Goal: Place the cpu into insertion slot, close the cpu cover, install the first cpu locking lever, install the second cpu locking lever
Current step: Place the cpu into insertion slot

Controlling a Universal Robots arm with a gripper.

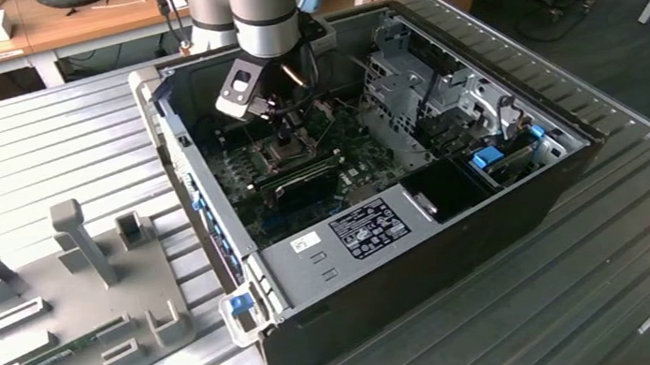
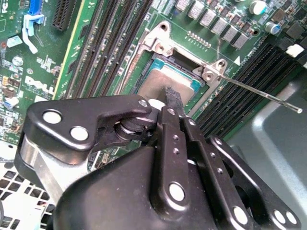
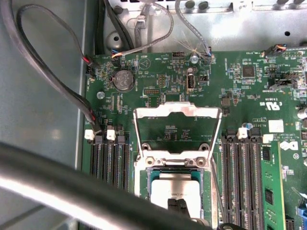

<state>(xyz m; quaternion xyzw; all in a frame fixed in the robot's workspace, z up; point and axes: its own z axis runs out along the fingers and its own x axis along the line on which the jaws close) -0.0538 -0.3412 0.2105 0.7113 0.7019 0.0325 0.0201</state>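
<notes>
In the exterior view, my arm reaches down into the open computer case point(image 1: 357, 325), which sits on the ribbed metal surface point(image 1: 543, 305) with a grey parts tray point(image 1: 55, 284) at its 8 o'clock. In both wrist views the claw point(image 2: 171, 98), tips together and gripping nothing, is on or just above the cpu point(image 2: 158, 82), which lies flat in the insertion slot point(image 3: 142, 186). The cpu cover point(image 3: 177, 109) stands swung open.
</notes>
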